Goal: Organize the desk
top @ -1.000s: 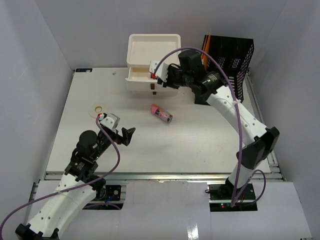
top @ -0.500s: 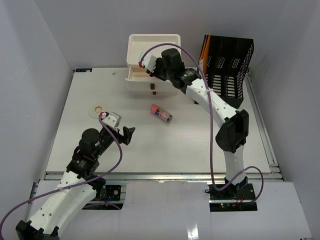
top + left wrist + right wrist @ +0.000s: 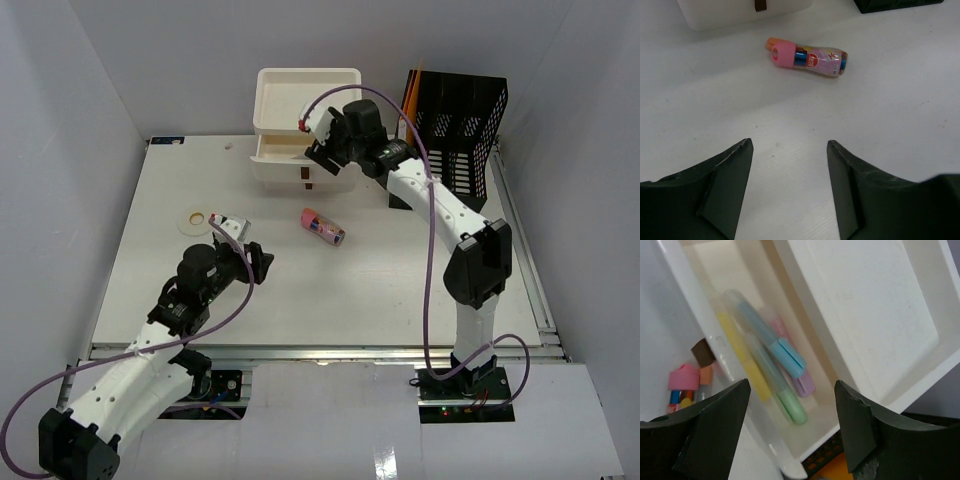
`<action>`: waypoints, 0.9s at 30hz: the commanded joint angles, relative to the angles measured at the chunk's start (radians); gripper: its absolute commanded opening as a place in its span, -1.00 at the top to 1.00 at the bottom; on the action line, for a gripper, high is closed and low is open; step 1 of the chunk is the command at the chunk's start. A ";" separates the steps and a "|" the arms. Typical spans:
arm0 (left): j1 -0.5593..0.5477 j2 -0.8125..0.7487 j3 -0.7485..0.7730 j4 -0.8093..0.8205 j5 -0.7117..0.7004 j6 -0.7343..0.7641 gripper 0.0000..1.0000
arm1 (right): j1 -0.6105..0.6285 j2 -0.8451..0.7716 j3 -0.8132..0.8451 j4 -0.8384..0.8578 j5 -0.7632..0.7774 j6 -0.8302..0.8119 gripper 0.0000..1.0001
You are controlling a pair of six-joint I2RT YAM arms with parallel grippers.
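The desk (image 3: 400, 270) is a white tabletop. On it lies a small pink-capped bottle (image 3: 323, 226) (image 3: 807, 56), on its side in front of the cream drawer unit (image 3: 305, 110). My left gripper (image 3: 255, 262) (image 3: 790, 145) hovers well above the desk short of the bottle, open and empty. My right gripper (image 3: 315, 150) (image 3: 792, 385) hangs open above the unit's pulled-out top drawer (image 3: 805, 440). In that drawer lie several highlighters: yellow (image 3: 740, 360), blue (image 3: 777, 342), green (image 3: 790, 402) and purple (image 3: 805, 382). Nothing is between its fingers.
A black mesh file organizer (image 3: 455, 130) stands at the back right beside the drawer unit. A flat pale tape roll (image 3: 197, 219) lies on the left of the desk. Grey walls close in on three sides, and a metal rail (image 3: 320, 350) runs along the near edge.
My right gripper's jaws have opened over the drawer and moved lower. My left arm has come down lower, and its jaws have narrowed somewhat.
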 commanded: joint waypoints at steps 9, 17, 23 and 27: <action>0.005 0.407 0.127 0.417 -0.201 -0.786 1.00 | -0.243 -0.889 -1.024 0.269 -0.620 0.312 0.85; -0.004 0.755 0.477 0.305 -0.392 -0.907 1.00 | -0.510 -1.252 -1.440 0.558 -0.565 0.503 0.80; -0.004 0.923 0.694 0.221 -0.464 -0.915 0.95 | -0.518 -1.254 -1.442 0.564 -0.503 0.499 0.85; -0.004 1.005 0.808 0.182 -0.472 -0.889 0.53 | -0.527 -1.266 -1.442 0.564 -0.488 0.500 0.85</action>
